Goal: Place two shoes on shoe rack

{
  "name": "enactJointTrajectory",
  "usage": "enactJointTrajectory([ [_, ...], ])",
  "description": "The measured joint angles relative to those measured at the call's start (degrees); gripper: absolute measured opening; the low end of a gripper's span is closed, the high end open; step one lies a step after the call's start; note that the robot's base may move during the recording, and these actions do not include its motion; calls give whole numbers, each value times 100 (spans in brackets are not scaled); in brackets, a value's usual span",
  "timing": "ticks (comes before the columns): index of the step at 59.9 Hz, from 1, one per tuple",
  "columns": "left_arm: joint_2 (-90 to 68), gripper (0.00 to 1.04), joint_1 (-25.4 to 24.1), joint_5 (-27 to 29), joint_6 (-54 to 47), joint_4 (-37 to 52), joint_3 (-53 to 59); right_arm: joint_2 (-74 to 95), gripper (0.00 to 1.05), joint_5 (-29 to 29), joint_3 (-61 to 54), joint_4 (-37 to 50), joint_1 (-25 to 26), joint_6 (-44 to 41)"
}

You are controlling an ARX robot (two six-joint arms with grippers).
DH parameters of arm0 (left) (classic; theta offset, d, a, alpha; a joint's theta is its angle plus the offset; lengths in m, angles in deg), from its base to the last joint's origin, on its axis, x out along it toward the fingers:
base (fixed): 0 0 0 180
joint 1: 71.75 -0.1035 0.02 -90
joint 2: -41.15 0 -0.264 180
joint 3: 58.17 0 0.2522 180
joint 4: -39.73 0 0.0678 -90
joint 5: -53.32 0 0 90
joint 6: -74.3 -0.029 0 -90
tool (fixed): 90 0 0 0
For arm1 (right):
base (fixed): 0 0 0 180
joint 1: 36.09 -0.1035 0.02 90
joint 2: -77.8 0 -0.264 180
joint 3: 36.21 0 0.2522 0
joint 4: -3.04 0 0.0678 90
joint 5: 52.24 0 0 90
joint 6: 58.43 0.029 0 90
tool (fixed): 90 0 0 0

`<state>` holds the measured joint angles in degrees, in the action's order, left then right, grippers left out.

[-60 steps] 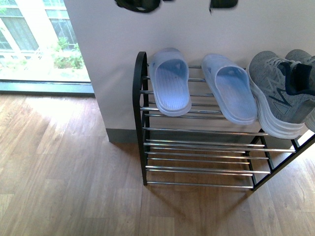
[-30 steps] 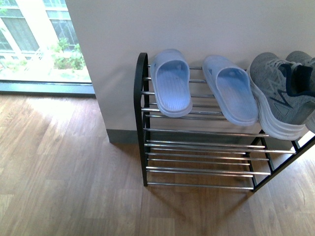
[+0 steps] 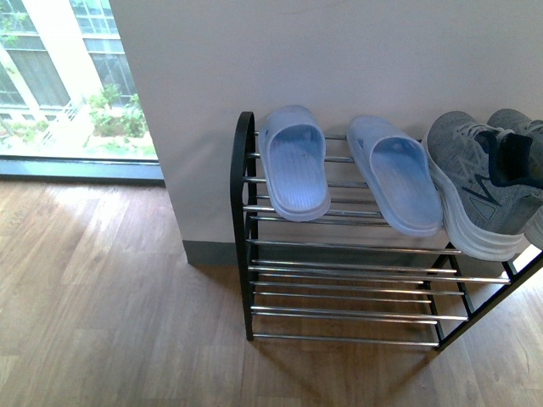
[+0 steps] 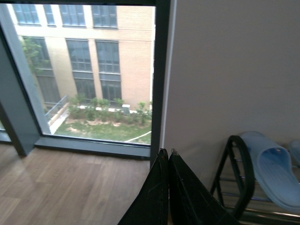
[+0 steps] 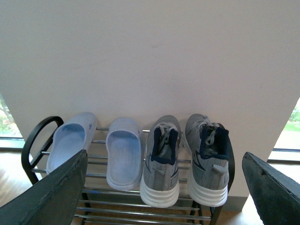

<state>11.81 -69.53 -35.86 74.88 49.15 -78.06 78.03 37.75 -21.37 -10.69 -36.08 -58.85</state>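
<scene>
Two grey sneakers [image 5: 161,164] [image 5: 208,159] with white soles and navy collars stand side by side on the top shelf of the shoe rack [image 5: 40,129], heels outward. In the front view one sneaker [image 3: 479,182] shows fully and the other [image 3: 519,127] is cut by the frame edge. Two pale blue slides [image 3: 294,165] [image 3: 394,174] lie on the same shelf beside them. My right gripper [image 5: 164,157] hangs open and empty, back from the sneakers. My left gripper [image 4: 168,152] is shut on nothing, well back from the rack. Neither arm shows in the front view.
The rack [image 3: 243,220] stands against a white wall [image 3: 339,59] with chrome-bar lower shelves [image 3: 348,292]. A large window [image 3: 68,85] reaches the floor at the left. Wooden floor [image 3: 110,305] spreads in front and to the left.
Dark gripper parts at the top of the front view earlier have left it. The rack now sits slightly lower in that view. The shoes have not moved on the shelf.
</scene>
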Motion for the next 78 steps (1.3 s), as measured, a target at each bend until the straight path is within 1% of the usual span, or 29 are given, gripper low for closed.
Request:
enactJointTrajectory([
  [6,214,1,-190,-22,2,-109,109,-2,96,7,0,0,0,0],
  [27,1047,1,-203,-79,2,-667,363,0,96,4,0,0,0,0],
  [31,1176,1,-203,-76,4,-579,531,0,96,4,0,0,0,0],
  [60,1928,1,-203,-83,-2,-1309,531,0,96,2,0,0,0,2],
  [62,2127,1,-203,-81,-2,-1552,531,0,96,2,0,0,0,0],
  [64,2452,1,-203,-83,-2,-2024,531,-2,96,2,0,0,0,2],
  [66,2651,1,-203,-83,-4,-2216,531,0,96,4,0,0,0,2],
  [78,2835,1,-208,-83,-4,-2321,531,2,96,2,0,0,0,2],
])
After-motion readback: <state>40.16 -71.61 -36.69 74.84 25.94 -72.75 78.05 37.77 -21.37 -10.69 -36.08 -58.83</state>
